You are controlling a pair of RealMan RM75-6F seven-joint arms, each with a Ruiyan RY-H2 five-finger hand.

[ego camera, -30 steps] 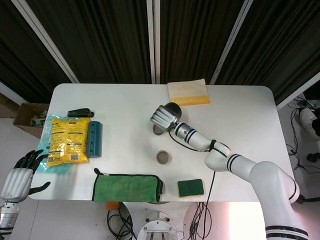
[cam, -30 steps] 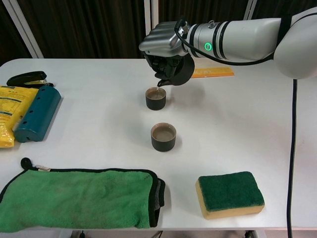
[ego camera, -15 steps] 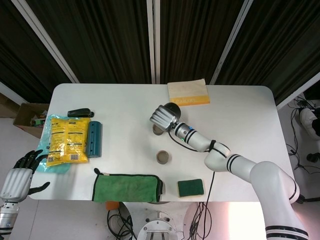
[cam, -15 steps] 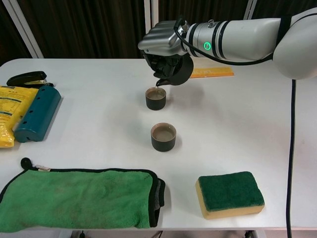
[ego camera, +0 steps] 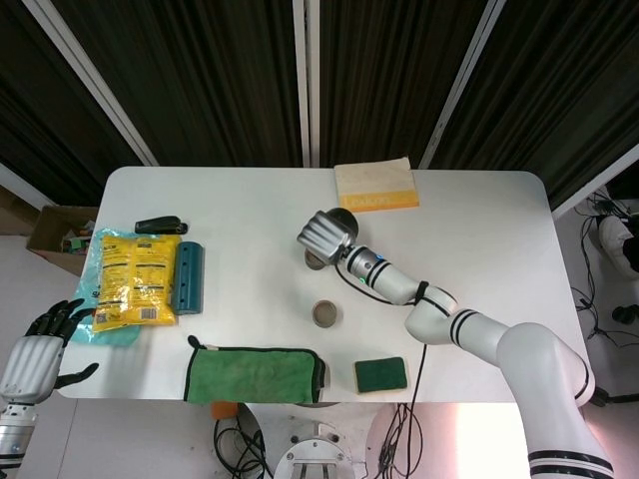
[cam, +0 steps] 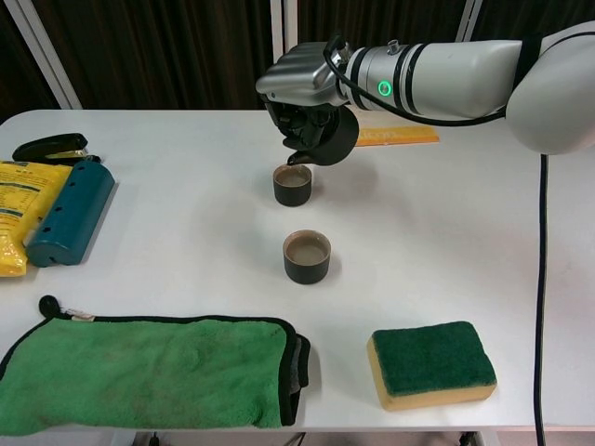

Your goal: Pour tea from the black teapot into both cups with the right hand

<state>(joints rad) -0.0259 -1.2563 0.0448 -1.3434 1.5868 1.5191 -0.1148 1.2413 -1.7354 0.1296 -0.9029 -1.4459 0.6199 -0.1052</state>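
Observation:
My right hand (cam: 299, 82) (ego camera: 322, 234) grips the black teapot (cam: 325, 137) (ego camera: 345, 216) and holds it tilted just above the far dark cup (cam: 292, 185) (ego camera: 314, 261), spout down over the rim. The hand covers most of the pot. A second dark cup (cam: 307, 255) (ego camera: 325, 313) stands nearer the front edge with brownish tea in it. The far cup also shows liquid. My left hand (ego camera: 38, 347) hangs off the table's left front corner, fingers apart, holding nothing.
A green cloth (cam: 149, 372) and a green-topped sponge (cam: 432, 363) lie along the front edge. At the left are a teal case (cam: 68, 213), a yellow snack bag (cam: 16, 220) and a black stapler (cam: 49, 147). A yellow cloth (ego camera: 374, 184) lies at the back.
The right hand and teapot have shifted slightly left over the far cup; the spout now sits about as high off the rim as before. The left hand is still.

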